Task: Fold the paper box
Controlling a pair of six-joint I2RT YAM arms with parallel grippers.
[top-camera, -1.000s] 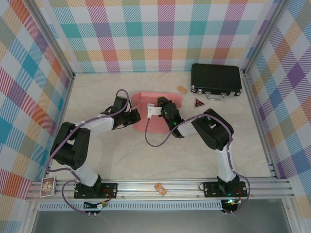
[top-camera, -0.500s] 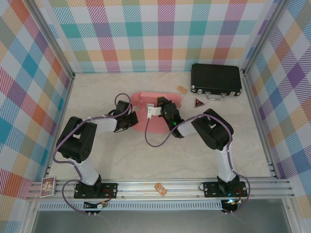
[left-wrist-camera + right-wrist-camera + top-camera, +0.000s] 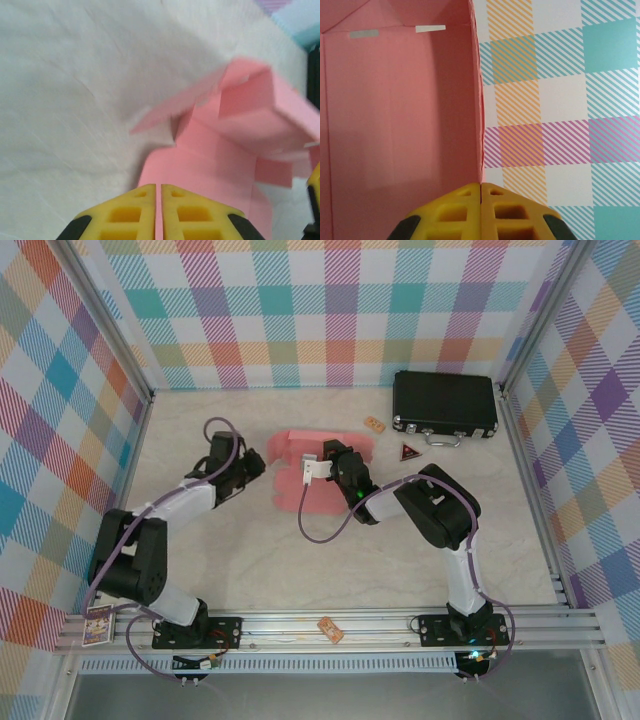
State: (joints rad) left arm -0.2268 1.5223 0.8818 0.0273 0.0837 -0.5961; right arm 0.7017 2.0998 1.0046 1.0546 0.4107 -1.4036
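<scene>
The partly folded paper box (image 3: 300, 456) lies mid-counter (image 3: 400, 540), the right hand (image 3: 481, 185) clamped on one raised wall, the left hand (image 3: 158, 186), fingers together, at its left edge.

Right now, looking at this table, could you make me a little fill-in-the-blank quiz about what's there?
The cardboard box in the middle of the table is ___ in colour. The right gripper is pinching a wall of that ___. The hard case with a handle, at the far right, is ___. Seen from above, the left gripper lies to the ___ of the box.
Missing words: pink; box; black; left.
</scene>
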